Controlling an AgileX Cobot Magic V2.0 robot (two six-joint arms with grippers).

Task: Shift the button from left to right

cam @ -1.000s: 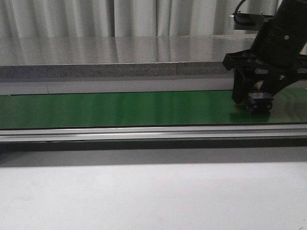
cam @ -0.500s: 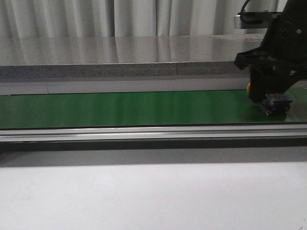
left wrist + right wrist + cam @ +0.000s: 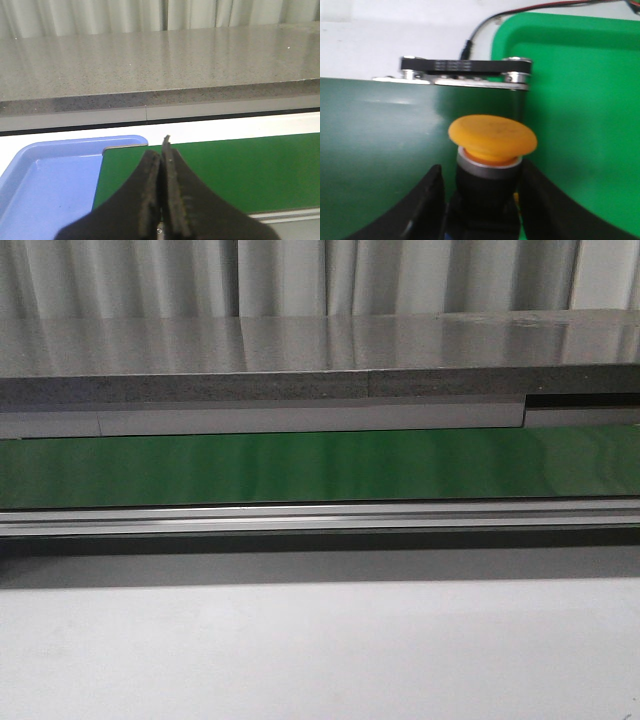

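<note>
The right gripper [image 3: 482, 200] clamps the button [image 3: 492, 136] by its black body, apparently above where the dark green belt [image 3: 385, 145] meets a bright green tray [image 3: 580, 110]. The left gripper [image 3: 161, 200] hangs pressed together beside a blue tray [image 3: 45, 185].

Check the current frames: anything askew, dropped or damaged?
Nothing stands out. The right pincer holds the button upright by its black body, yellow cap intact, at the end of the green belt beside the green tray. The left pincer is shut and empty near the blue tray.
</note>
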